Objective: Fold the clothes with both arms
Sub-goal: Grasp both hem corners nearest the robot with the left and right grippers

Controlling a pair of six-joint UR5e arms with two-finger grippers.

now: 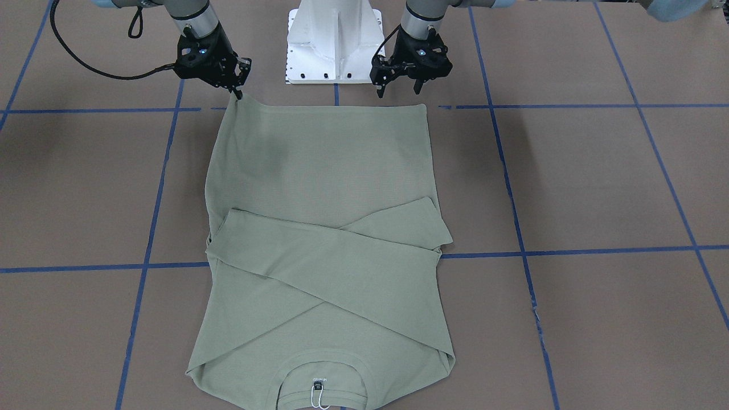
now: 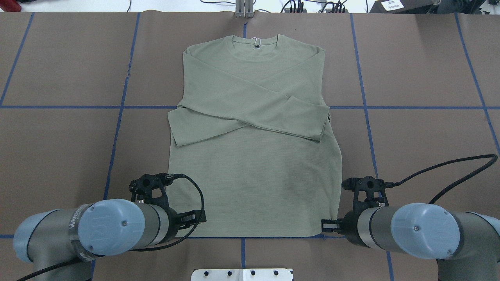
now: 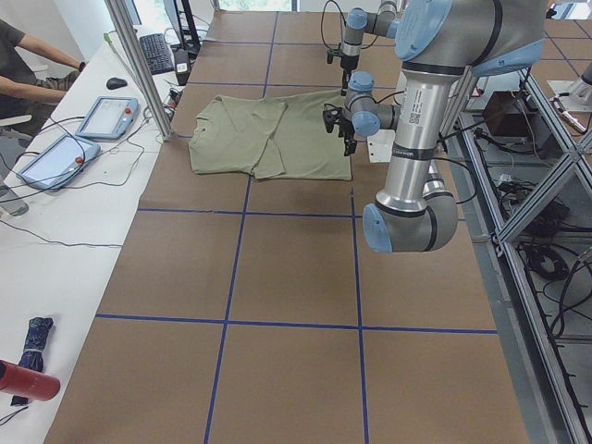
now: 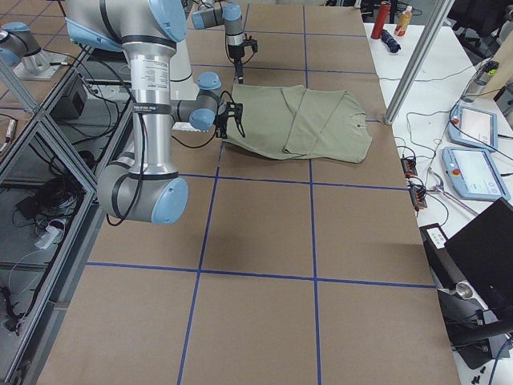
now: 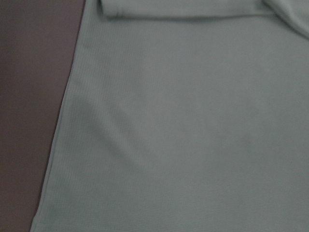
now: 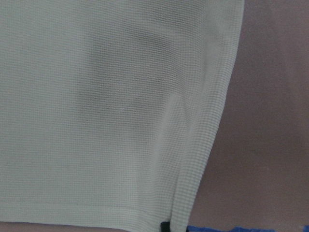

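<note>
While right gripper (image 1: 237,94) clamps a corner of the shirt (image 1: 319,171), left gripper (image 1: 398,91) gapes nearby.

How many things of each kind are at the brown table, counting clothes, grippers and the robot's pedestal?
Sage-green long-sleeved knit shirt: 1
Black two-finger grippers: 2, left gripper and right gripper
White metal pedestal: 1
Total: 4

shirt (image 1: 319,165): sage green, fine knit | table (image 1: 598,188): brown, blue grid lines | pedestal (image 1: 336,40): white
</note>
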